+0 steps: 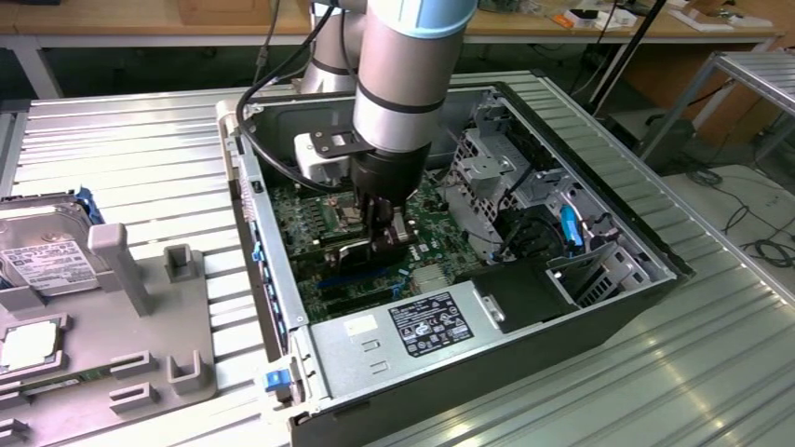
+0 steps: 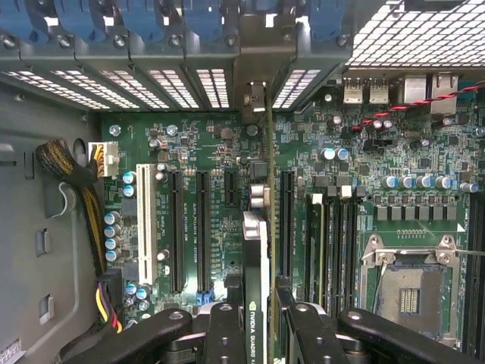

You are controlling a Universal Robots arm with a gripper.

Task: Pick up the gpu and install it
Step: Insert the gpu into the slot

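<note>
The gpu [image 2: 256, 250], likely light, stiff and fragile, sits between the fingers of the opening hand [image 2: 258, 312].

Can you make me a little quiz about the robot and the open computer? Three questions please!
1. True or false: the gripper has the gpu between its fingers down inside the computer case.
2. Pick one. Where is the hard drive?
A. Plugged in inside the case
B. Outside the case, on the grey tray at the exterior view's left
C. Between the gripper's fingers
3. Fill the gap: the motherboard under the gpu is coloured ____.

Key: 1 true; 2 B; 3 green.
</note>
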